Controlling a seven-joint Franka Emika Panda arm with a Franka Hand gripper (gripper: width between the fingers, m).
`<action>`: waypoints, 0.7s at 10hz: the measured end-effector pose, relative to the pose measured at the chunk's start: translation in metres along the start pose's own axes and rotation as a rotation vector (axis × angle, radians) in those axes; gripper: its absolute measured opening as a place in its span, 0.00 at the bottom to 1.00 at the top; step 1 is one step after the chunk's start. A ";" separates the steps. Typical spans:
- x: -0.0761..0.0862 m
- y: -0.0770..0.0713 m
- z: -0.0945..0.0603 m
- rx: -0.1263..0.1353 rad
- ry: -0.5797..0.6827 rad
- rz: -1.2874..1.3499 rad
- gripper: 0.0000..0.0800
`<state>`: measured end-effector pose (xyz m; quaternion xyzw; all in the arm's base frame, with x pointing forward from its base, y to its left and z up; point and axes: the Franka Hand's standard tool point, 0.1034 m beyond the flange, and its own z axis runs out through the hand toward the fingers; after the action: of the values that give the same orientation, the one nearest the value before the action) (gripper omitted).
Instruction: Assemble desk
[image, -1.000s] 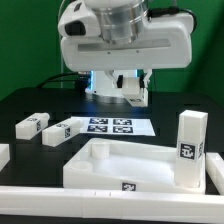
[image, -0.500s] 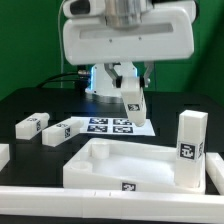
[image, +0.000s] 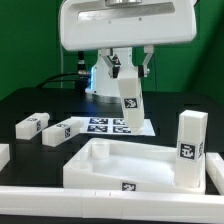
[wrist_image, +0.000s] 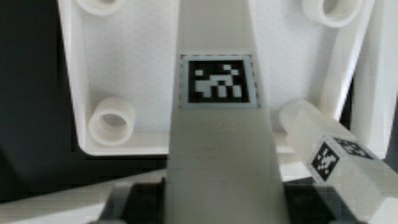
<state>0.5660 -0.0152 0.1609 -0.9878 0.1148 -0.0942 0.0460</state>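
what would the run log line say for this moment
gripper: shut on leg | leg: in the air, tilted | desk top: upright leg at corner | other legs: lying flat

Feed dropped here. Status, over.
Jaws shut on leg block, in the air, tilted. One leg upright at desk top corner. Path looks clear.

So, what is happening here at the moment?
The robot arm is assembling a white desk. Its jaws are closed on one leg block, held tilted in the air near the desk top. Another leg already stands upright in the top's corner, and two more legs lie on the table at the exterior view's left.
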 end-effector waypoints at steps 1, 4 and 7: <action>0.002 0.002 0.001 -0.003 0.013 -0.001 0.36; 0.025 0.026 -0.001 -0.034 0.047 -0.052 0.36; 0.021 0.024 0.001 -0.032 0.050 -0.049 0.36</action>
<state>0.5815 -0.0436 0.1610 -0.9883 0.0934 -0.1181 0.0248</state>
